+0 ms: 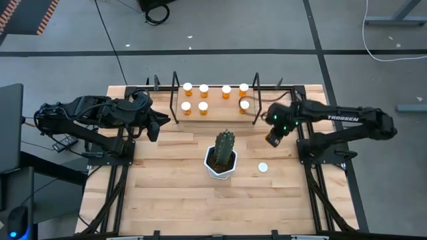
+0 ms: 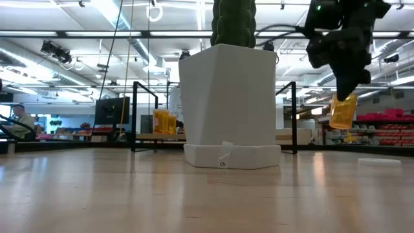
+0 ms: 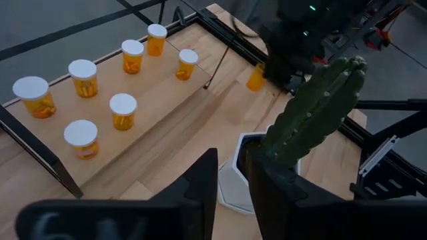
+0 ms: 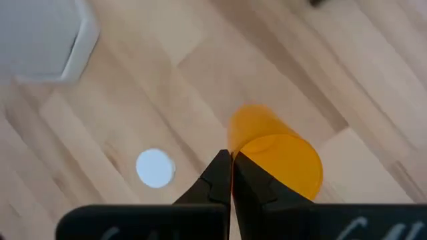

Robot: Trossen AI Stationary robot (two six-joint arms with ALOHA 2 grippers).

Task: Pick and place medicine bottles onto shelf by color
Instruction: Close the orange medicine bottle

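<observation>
The tabletop (image 1: 167,193) is mostly bare wood. At its far edge the shelf (image 1: 215,115) already carries seven capped medicine bottles (image 1: 203,106), so the sorting looks nearly done. The cactus pot (image 1: 221,167) stands mid-table. The right claw (image 1: 273,138), clenched on the rim of an open orange bottle (image 4: 277,157), holds it off the wood beside the shelf's right end. Its white cap (image 1: 263,168) lies loose on the tabletop. The left claw (image 1: 154,125) hangs empty, slightly parted.

Bright, even overhead lighting from ceiling strip lights (image 2: 123,16). Shadows on the bench (image 1: 173,193) soft. Right wrist view blurred close-up; low-view background hazy.
</observation>
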